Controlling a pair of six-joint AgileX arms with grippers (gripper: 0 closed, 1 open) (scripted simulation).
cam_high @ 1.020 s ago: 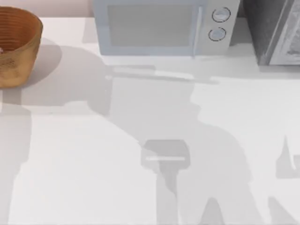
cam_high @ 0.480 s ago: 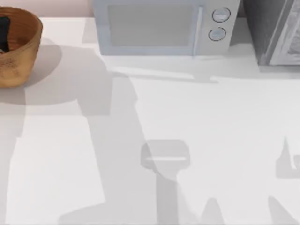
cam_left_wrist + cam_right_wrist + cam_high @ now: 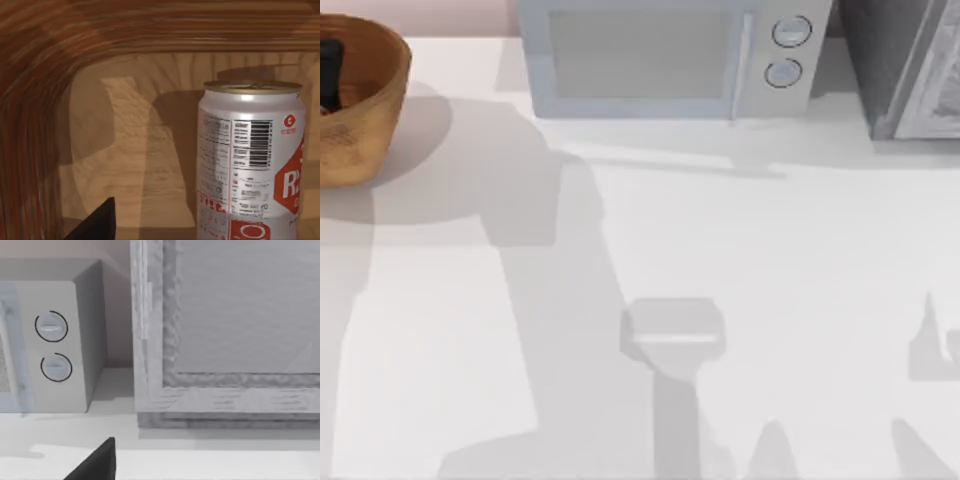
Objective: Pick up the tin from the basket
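The orange-brown woven basket (image 3: 365, 110) stands at the table's far left corner. My left gripper (image 3: 328, 72) shows as a dark shape inside its rim. In the left wrist view the tin (image 3: 250, 160) lies on its side on the basket floor, white with red marks and a dull gold top, close to the ribbed wall (image 3: 35, 110). One black fingertip (image 3: 97, 225) of the left gripper hangs beside the tin without touching it; the gripper is open and holds nothing. My right gripper, with one fingertip (image 3: 97, 465) showing, is parked and open.
A pale microwave (image 3: 665, 55) with two round knobs stands at the back middle of the table. A grey cabinet (image 3: 905, 65) stands at the back right. The right wrist view faces the cabinet (image 3: 240, 330) and the microwave's side (image 3: 55, 340).
My left gripper has come down into the basket, where a second ago none of it showed. The arm's shadow has swung across the table's left half.
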